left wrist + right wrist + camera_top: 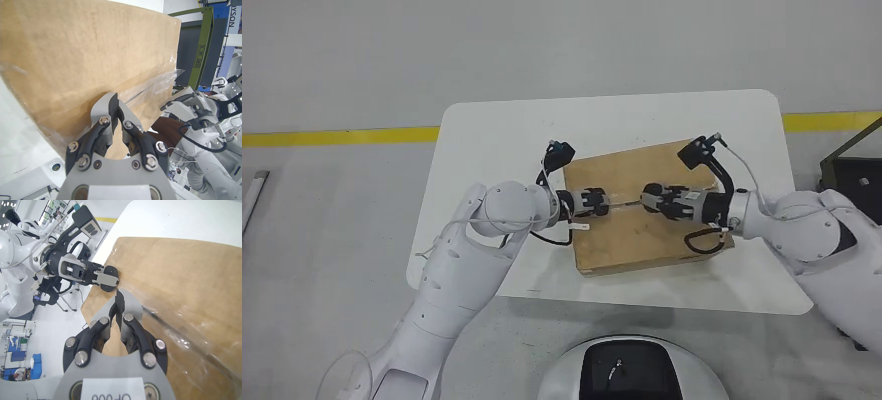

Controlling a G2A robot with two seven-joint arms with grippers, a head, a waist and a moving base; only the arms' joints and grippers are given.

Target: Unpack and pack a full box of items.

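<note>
A closed cardboard box point(642, 240) lies on the white table point(492, 130), with clear tape point(149, 85) running along its top seam. My left gripper point(604, 201) rests shut with its tips on the seam near the box's left end; its pads point(113, 106) meet with nothing visible between them. My right gripper point(647, 196) is shut too and sits on the same seam, facing the left one a short gap away. In the right wrist view the right gripper point(118, 294) almost touches the left gripper point(113, 281) over the box point(179, 275) and its tape point(170, 321).
White table surface lies bare around the box, widest at the back and left. A loose end of tape point(177, 72) sticks out past the box's right edge. A dark green frame point(852, 160) stands off the table's right side.
</note>
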